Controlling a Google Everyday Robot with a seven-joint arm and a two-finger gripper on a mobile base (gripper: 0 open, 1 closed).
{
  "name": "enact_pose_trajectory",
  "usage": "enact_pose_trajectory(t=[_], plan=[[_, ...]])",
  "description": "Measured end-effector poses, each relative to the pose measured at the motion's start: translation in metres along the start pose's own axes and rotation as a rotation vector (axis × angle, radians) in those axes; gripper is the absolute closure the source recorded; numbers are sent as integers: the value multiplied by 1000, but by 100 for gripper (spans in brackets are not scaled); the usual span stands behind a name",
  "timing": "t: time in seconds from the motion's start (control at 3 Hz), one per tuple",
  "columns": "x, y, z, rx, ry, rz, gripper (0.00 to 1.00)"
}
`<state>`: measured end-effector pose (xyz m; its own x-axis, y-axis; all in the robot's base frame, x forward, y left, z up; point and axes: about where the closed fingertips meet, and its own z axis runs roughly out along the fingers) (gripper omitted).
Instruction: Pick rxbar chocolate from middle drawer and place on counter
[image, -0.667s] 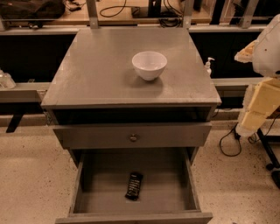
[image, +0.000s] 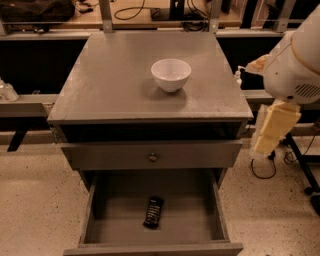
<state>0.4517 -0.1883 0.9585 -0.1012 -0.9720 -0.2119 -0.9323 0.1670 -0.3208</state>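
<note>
Leftward since the earlier frame, the gripper (image: 267, 140) hangs beside the counter's (image: 100, 85) right front corner; it is fully open. Down-left of it, the rxbar chocolate (image: 153, 212) lies flat on the open middle drawer's (image: 190, 215) floor.

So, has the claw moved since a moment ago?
Yes. The claw has shifted left, closer to the right edge of the counter, and hangs beside it.
</note>
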Motion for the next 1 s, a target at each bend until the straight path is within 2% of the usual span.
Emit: enact_pose_trajectory(t=[0.33, 0.67, 1.0], plan=[[-2, -9, -1, 39, -13, 6, 0], [-12, -2, -2, -3, 5, -72, 0], [-33, 23, 36, -159, 16, -279, 0]])
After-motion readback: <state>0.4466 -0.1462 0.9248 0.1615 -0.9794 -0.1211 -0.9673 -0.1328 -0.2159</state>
